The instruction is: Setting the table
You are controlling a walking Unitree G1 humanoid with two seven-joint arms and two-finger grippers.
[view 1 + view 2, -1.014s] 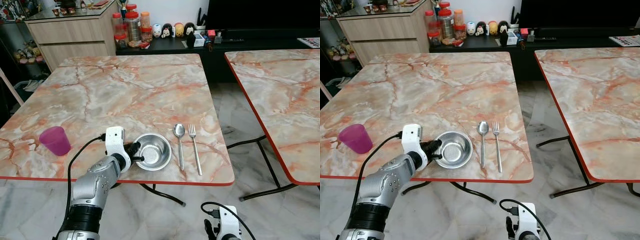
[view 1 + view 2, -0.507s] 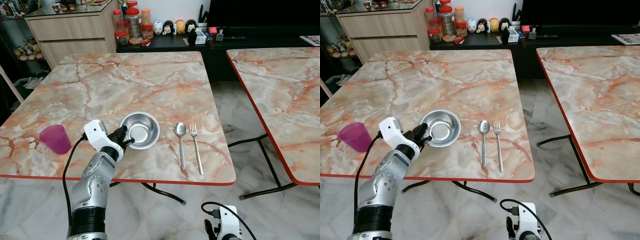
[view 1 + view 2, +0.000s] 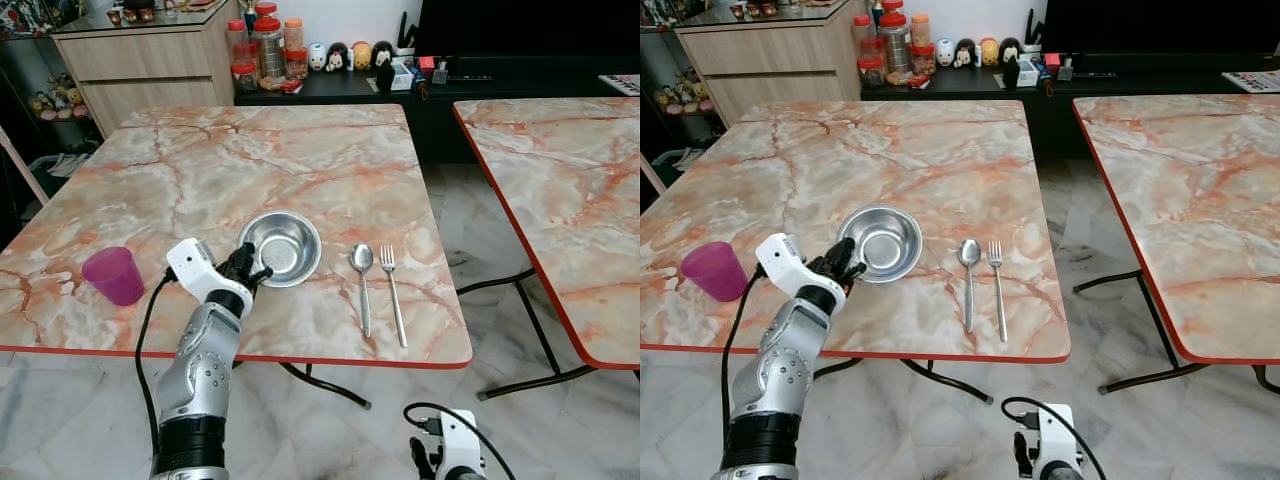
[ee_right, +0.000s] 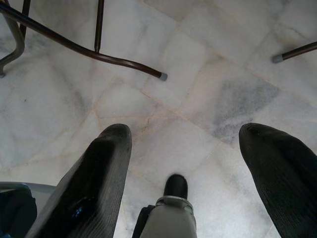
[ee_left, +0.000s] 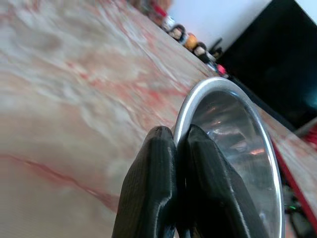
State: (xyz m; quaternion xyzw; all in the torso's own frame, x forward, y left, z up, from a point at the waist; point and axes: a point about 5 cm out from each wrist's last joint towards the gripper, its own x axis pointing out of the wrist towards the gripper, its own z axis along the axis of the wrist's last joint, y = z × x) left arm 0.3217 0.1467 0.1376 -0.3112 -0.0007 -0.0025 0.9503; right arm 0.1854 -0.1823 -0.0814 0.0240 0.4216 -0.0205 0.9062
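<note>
Currently, status by item:

Bowl: the steel bowl [image 3: 281, 248] is held in the air above the marble worktop [image 3: 300, 170], just left of the spoon [image 3: 362, 285]. One second ago it lay closer to the front edge; it is now lifted off the worktop, held by the left tool.

Left tool: the left tool [image 3: 247, 271] has its two black fingers [image 5: 163, 193] pressed together on the bowl's near rim, one inside and one outside.

Meaning for the task: judged from the layout, the bowl is being picked up for the place setting. Moving it and setting it down look like the remaining steps for this item.

Cutlery: the spoon and the fork [image 3: 392, 293] lie side by side, parallel, right of the bowl, not touching it.

Cup: the purple cup [image 3: 112, 275] stands upright well left of the bowl, near the worktop's left edge. It probably needs moving to the setting later.

Right tool: the right tool [image 4: 193, 163] hangs idle below the worktop, fingers spread, above the tiled floor [image 4: 208, 64].

Hard to make out: the second worktop [image 3: 560, 180] is cut off at the right.
</note>
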